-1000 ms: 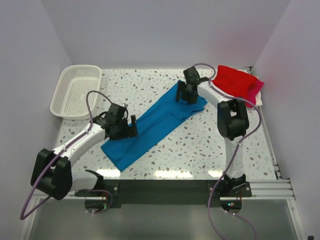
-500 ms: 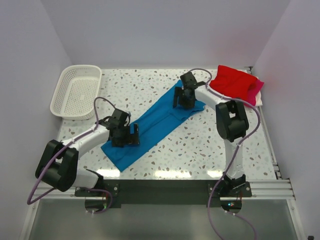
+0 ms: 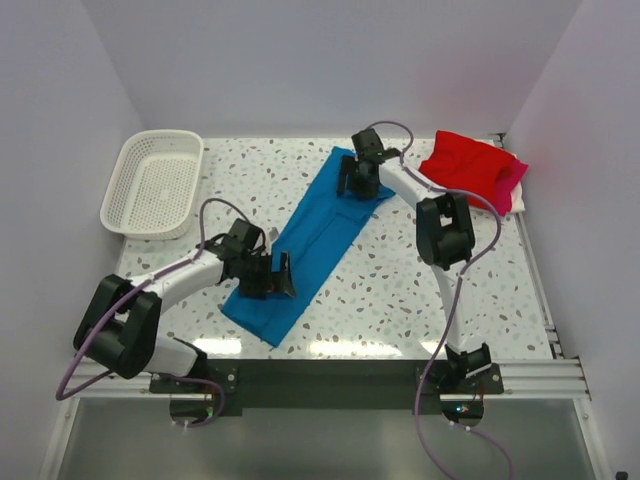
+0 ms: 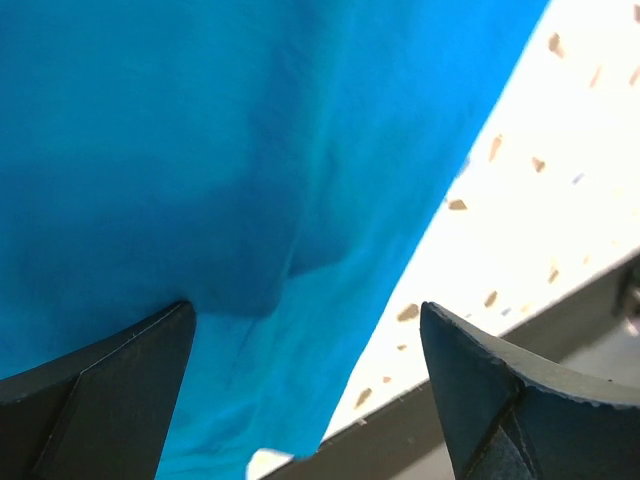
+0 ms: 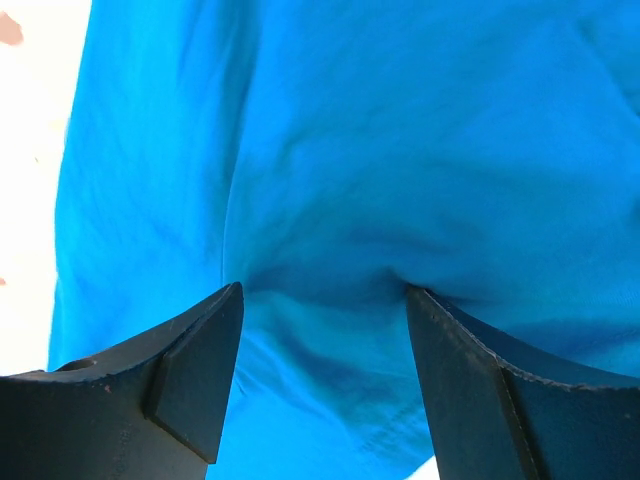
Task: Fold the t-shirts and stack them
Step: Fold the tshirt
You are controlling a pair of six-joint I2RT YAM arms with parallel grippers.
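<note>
The bright blue t-shirt point(image 3: 312, 232), folded into a long strip, lies slantwise on the speckled table, from far centre to near left. My left gripper point(image 3: 281, 276) is open, its fingertips down on the strip's near end; the left wrist view shows blue cloth point(image 4: 200, 150) between the spread fingers point(image 4: 100, 390). My right gripper point(image 3: 352, 186) is open on the strip's far end, and blue cloth point(image 5: 330, 180) fills its view between the fingers point(image 5: 190, 370). The folded red t-shirt point(image 3: 466, 163) lies at the far right on the magenta-pink one point(image 3: 512, 184).
A white mesh basket point(image 3: 128, 165) stands at the far left. The table's near edge with a dark rail point(image 3: 330, 380) runs along the front and shows in the left wrist view point(image 4: 450, 420). White walls close in the left, back and right.
The blue strip has swung: its near end moved right with my left gripper, its far end moved left and back with my right gripper. The strip now lies steeper.
</note>
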